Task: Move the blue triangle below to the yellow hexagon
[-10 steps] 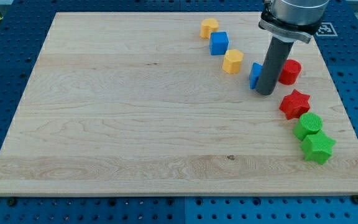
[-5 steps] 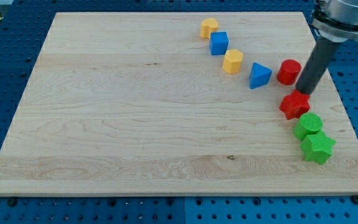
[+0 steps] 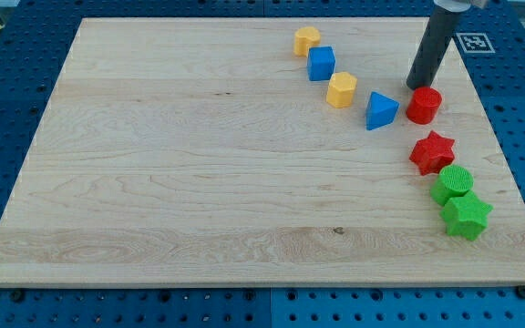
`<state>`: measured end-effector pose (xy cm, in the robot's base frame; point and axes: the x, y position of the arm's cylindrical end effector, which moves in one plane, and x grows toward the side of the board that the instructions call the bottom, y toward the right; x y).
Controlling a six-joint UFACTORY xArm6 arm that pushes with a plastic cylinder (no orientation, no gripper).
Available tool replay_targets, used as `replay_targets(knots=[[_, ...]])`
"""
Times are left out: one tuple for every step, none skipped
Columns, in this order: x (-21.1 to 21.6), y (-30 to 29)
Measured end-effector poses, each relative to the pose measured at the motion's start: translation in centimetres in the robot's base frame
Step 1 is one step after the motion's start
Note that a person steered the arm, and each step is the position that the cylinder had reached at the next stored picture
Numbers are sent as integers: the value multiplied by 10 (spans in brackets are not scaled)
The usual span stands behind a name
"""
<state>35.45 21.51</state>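
Observation:
The blue triangle (image 3: 381, 110) lies on the wooden board (image 3: 199, 164), just right of and slightly below the yellow hexagon (image 3: 341, 89). My tip (image 3: 416, 87) is up and to the right of the triangle, apart from it. The tip stands right at the top edge of the red cylinder (image 3: 423, 106). I cannot tell whether it touches the cylinder.
A yellow block (image 3: 306, 39) and a blue cube (image 3: 321, 63) lie up-left of the hexagon. A red star (image 3: 432, 151), a green cylinder (image 3: 451, 184) and a green star (image 3: 466, 216) run down the view's right side near the board's edge.
My tip moved from beside the blue triangle out to the right, then up to the top of the red cylinder. No block has visibly moved.

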Motion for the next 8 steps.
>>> replay_targets(knots=[[15, 0], [26, 0], [42, -5], [49, -11], [48, -11], [48, -27], [48, -55], [48, -72]])
